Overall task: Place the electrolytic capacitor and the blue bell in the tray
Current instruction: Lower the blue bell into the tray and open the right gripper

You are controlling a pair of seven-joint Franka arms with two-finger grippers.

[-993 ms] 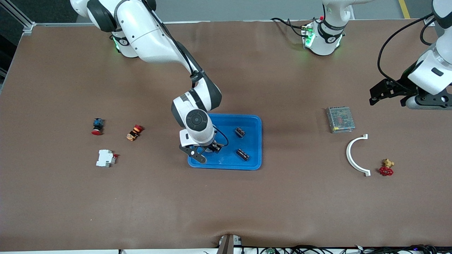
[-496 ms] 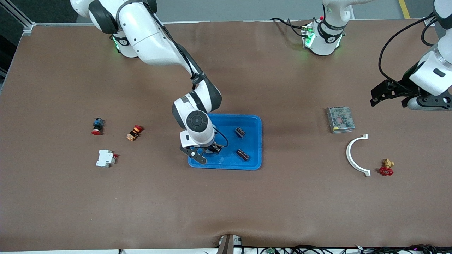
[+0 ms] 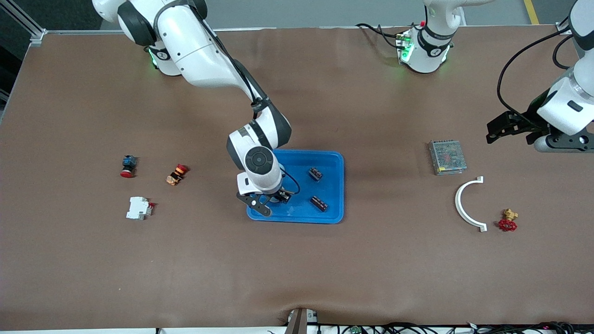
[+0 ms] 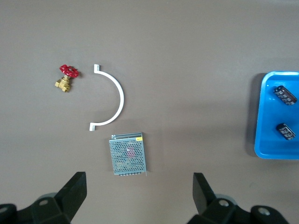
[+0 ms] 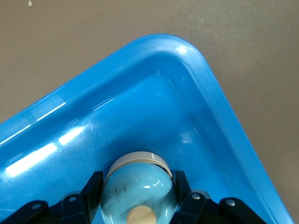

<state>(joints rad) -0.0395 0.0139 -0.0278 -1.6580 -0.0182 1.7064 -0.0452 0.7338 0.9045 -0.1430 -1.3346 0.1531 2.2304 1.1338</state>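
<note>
In the tray (image 3: 334,160): two capacitors (image 3: 315,174), perhaps one bell (image 5: 138,191).

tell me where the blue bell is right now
The blue bell is held in the right gripper, over the corner of the tray nearest the front camera at the right arm's end, beside the two capacitors.

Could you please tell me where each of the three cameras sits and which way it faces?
Front view: high across the table, facing both arms' bases; shows the right gripper over the tray, the left gripper waiting in the air.
Left wrist view: on the left wrist, looking down at the metal box, white arc and valve; its open fingers show.
Right wrist view: on the right wrist, looking into a tray corner; gripper shut on the blue bell.
Shared: all three see the tray.
</note>
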